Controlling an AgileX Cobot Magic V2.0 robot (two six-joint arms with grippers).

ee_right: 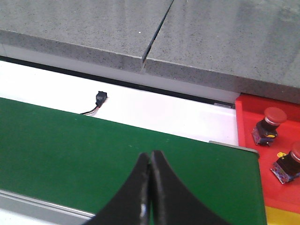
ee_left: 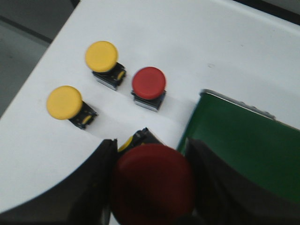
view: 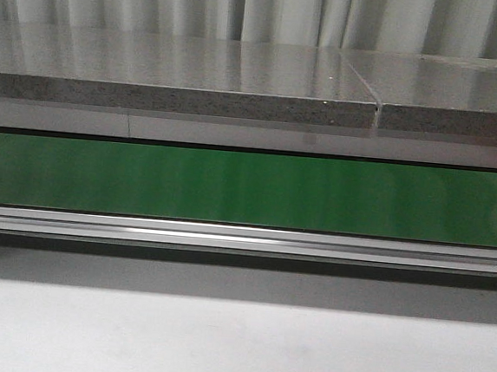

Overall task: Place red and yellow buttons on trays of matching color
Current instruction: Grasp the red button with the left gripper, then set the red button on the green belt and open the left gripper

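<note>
Left wrist view shows the left gripper (ee_left: 151, 187) pinching a red button (ee_left: 152, 185) just beside the green conveyor belt (ee_left: 248, 150), with two yellow buttons (ee_left: 101, 55) and another red button (ee_left: 149, 83) standing near on the white table (ee_left: 187, 42). Right gripper (ee_right: 150, 187) hangs over the belt, fingers pressed together on nothing; the red tray (ee_right: 248, 122) beside the belt's end holds two red buttons (ee_right: 275, 116).

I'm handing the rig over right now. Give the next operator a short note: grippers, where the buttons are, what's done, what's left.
Left gripper: shut on a red button, beside the green belt.
Right gripper: fingers shut, empty, over the belt.
Done: two red buttons sit on the red tray.
Left: place the held one; one more red button and two yellow buttons wait on the white surface. A yellow edge shows below the red tray, probably the yellow tray.
</note>
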